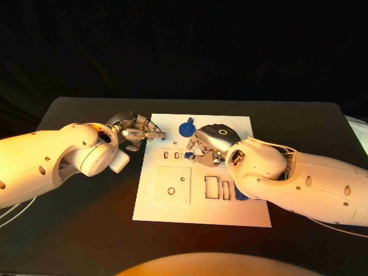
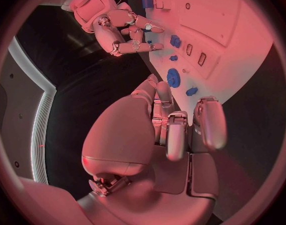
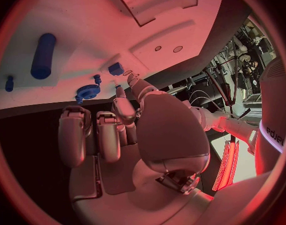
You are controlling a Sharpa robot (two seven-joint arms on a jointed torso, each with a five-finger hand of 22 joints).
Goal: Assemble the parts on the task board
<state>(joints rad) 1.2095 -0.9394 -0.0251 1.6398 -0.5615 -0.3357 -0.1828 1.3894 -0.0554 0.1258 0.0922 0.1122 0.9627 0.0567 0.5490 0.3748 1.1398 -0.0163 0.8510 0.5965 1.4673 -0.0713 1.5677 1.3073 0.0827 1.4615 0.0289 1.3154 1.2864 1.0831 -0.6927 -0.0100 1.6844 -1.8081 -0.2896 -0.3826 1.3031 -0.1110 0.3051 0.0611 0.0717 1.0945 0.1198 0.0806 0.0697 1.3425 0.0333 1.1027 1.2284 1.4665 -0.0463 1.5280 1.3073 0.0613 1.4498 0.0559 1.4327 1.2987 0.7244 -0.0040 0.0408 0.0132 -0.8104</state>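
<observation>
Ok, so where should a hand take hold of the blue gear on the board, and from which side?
Pinch the blue gear across its toothed rim, coming straight down from above. It seems to lie flat on the task board, so its faces offer no purchase, while opposite points of the rim are exposed. The left hand is close by and holds nothing.

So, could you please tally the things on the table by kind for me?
Blue gear: 1
Long blue cylinder: 1
Smaller blue pieces: 5
White task board: 1
Total: 8
</observation>
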